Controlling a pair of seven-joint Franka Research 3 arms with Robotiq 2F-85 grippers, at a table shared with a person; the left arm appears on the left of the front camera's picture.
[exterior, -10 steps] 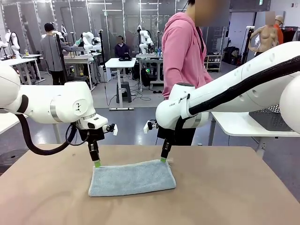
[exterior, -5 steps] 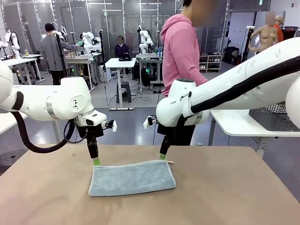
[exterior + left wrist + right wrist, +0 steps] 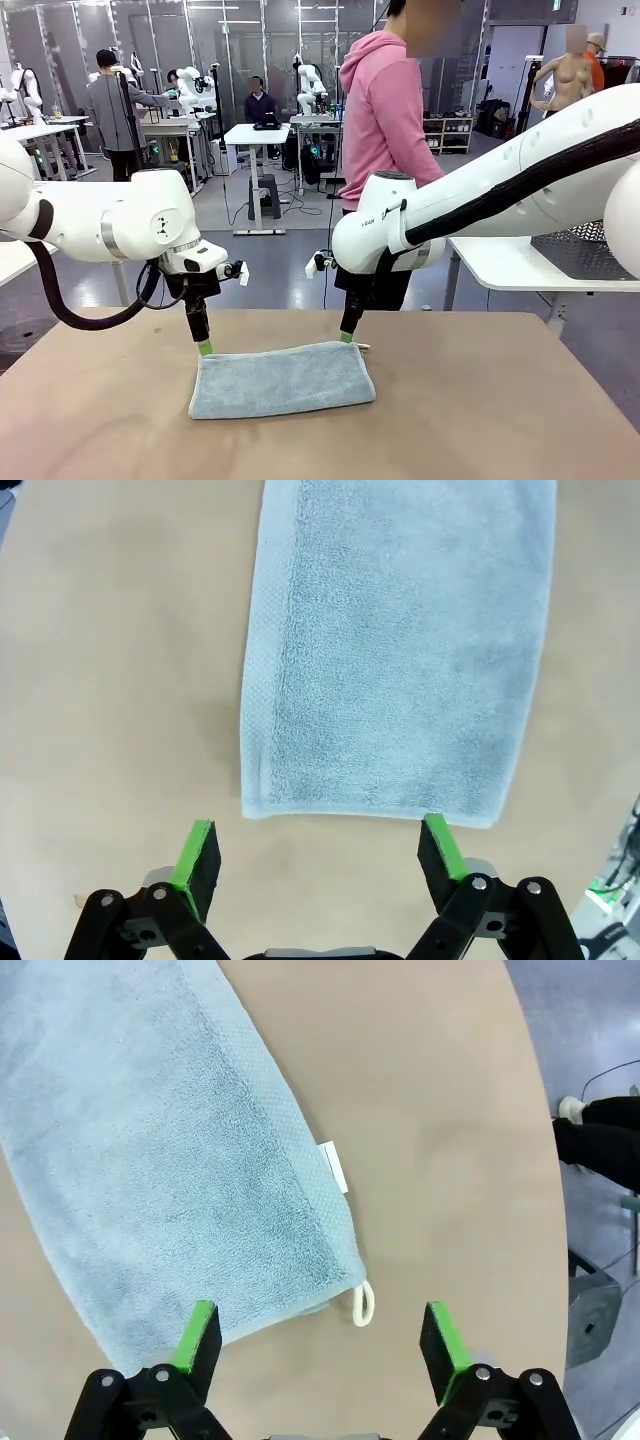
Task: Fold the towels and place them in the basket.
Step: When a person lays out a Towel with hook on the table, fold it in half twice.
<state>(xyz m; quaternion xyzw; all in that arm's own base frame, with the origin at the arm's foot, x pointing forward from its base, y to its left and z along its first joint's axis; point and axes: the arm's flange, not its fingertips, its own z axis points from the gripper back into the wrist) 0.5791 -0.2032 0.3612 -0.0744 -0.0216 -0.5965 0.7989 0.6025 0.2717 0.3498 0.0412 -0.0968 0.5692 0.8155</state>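
Right wrist view: blue towel (image 3: 150, 1160), white tag (image 3: 333, 1166) (unreadable).

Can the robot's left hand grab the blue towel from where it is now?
Probably yes. The left hand is open and hovers just over one end of the towel, and nothing sits between them to block it.

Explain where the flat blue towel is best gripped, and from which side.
Probably at its far corners, coming down from above: the light blue towel lies flat on the table, so only thin edges offer a pinch, and the open left gripper and right gripper hang there.
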